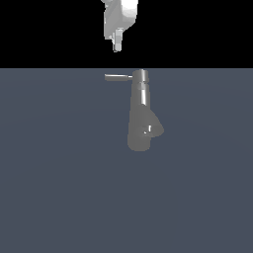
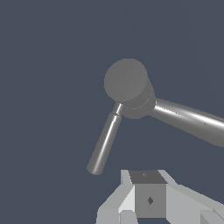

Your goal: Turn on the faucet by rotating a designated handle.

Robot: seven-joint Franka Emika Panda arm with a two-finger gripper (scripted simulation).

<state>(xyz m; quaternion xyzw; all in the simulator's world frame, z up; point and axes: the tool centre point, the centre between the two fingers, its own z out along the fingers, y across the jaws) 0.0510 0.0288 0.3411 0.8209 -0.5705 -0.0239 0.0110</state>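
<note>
The grey metallic faucet (image 1: 141, 116) stands in the middle of the exterior view, with a shiny column, a wider lower body and a stubby spout. Its handle (image 1: 117, 77), a thin straight rod, sticks out from the cap toward the exterior view's left. My gripper (image 1: 117, 47) hangs above the handle's free end without touching it, its fingers close together and holding nothing. The wrist view looks down on the faucet (image 2: 127, 81) cap, with the handle (image 2: 105, 142) running from the cap toward my gripper (image 2: 146, 177) and the spout stretching away sideways.
The faucet rests on a flat dark blue-grey floor (image 1: 59, 188). Nothing else stands on it in either view.
</note>
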